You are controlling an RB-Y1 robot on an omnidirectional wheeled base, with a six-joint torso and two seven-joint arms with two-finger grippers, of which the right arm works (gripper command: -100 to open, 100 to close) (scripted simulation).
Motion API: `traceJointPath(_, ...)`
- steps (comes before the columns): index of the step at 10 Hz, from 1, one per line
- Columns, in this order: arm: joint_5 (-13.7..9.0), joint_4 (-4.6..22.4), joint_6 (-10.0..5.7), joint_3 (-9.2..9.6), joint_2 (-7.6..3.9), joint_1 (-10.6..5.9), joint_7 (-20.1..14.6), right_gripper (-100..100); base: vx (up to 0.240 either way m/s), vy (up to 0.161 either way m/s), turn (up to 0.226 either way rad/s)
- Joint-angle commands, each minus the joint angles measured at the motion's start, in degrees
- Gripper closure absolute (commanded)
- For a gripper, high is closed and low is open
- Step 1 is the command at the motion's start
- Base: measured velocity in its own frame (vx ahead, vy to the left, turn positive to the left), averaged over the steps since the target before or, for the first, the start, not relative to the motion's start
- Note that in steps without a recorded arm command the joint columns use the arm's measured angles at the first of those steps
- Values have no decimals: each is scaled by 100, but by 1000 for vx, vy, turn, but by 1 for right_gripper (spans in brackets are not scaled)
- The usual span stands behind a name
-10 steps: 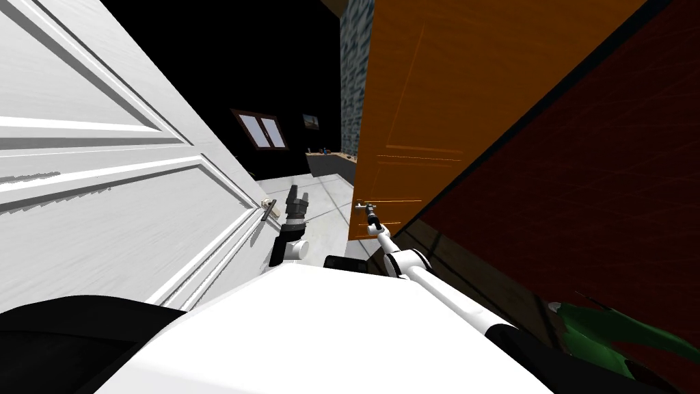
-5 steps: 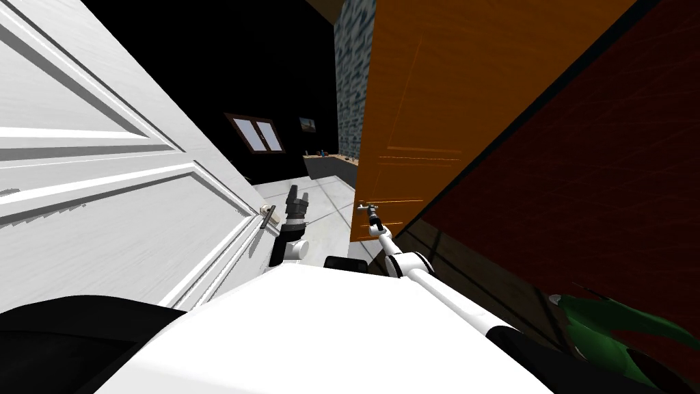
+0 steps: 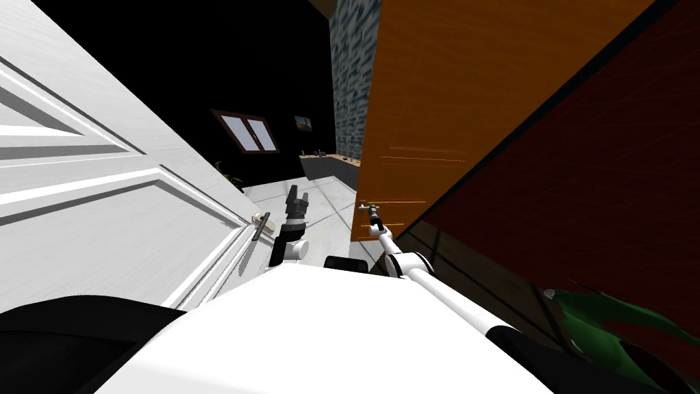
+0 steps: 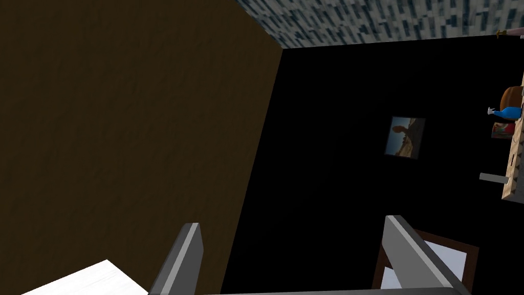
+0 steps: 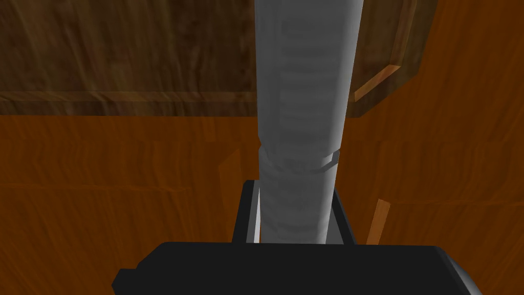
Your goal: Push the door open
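Note:
An orange wooden door [image 3: 437, 102] stands ajar on the right of the head view. Its small grey lever handle [image 3: 364, 207] sticks out near the door's free edge. My right gripper [image 3: 371, 213] reaches up to it, arm stretched forward. In the right wrist view the grey handle bar [image 5: 302, 102] runs out from between the fingers, and the right gripper [image 5: 296, 205] is shut on it against the orange door face [image 5: 102, 179]. My left gripper [image 3: 297, 197] points upward in the gap between the two doors, open [image 4: 291, 222] and holding nothing.
A white panelled door [image 3: 102, 205] with its own handle [image 3: 260, 221] stands close on the left. A dark red wall [image 3: 601, 191] runs along the right, with a smooth green object [image 3: 615, 328] low beside it. Pale floor [image 3: 321, 205] leads ahead to a counter [image 3: 328, 164] and a black area.
Part of the head view has shifted: the white door, its handle and the far window slid left, so I have turned or moved. The right gripper stays on the orange door's handle.

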Motion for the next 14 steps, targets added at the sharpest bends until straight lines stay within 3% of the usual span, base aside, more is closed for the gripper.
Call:
traceJointPath(1,-22,-75,18,-125,55,-16,177,100,170,91,-109)
traceJointPath(7,-106,-82,20,-552,477,-50,728,100,184,101,-111)
traceJointPath(8,-107,-90,53,-535,394,-28,669,100,88,38,-40)
traceJointPath(10,-155,-90,21,-708,269,-47,854,100,114,79,-79)
traceJointPath(12,-172,-93,14,-773,254,-49,925,100,143,88,-64)
traceJointPath(14,-221,-103,-5,-954,297,-53,1123,100,185,125,-103)
